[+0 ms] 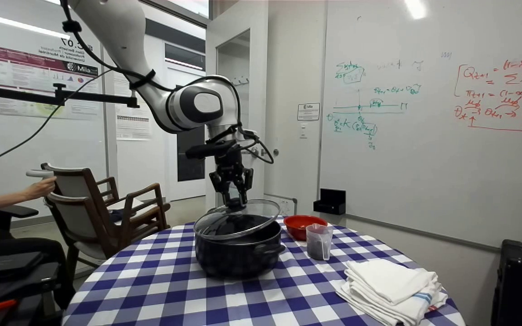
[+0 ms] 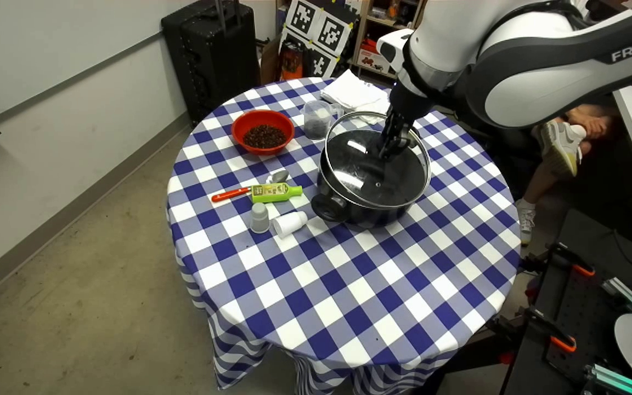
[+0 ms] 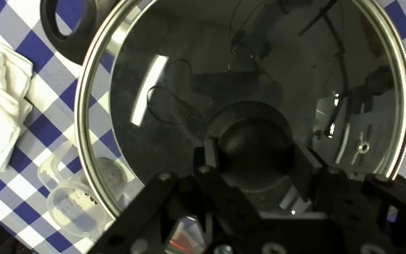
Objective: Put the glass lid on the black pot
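The glass lid is a see-through disc with a thin metal rim and a dark centre knob. It is over the black pot, tilted, with its near-left edge low by the pot's rim and its far-right side raised. In an exterior view the lid sits a little off-centre over the pot. My gripper points down with its fingers on both sides of the knob. In the wrist view the gripper is closed around the knob of the lid. A pot handle shows at upper left.
A red bowl of dark beans and a clear measuring cup stand close to the pot. White folded towels lie near the table edge. A green bottle, an orange-handled utensil and two small cups lie beside the pot.
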Available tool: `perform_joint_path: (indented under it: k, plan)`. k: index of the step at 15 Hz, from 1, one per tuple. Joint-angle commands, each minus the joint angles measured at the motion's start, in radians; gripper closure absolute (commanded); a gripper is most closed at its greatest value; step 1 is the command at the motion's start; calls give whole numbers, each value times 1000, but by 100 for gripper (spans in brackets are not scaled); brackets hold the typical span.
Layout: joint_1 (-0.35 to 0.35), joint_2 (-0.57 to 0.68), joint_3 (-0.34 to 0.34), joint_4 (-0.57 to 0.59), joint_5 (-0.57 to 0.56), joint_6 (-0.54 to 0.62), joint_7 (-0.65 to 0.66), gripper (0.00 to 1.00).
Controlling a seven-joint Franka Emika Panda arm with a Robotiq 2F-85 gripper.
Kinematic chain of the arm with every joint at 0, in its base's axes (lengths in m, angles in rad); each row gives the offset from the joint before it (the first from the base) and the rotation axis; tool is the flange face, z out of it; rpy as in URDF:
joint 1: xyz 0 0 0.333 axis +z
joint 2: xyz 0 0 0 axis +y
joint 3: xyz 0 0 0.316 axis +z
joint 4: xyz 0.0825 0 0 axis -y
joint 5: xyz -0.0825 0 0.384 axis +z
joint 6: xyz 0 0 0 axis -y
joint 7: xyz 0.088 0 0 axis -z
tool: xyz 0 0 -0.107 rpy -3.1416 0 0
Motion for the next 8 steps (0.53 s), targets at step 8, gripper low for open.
perform_joint_path:
  k: [8]
  plan:
    - [10, -6, 2, 22, -12, -36, -17, 74]
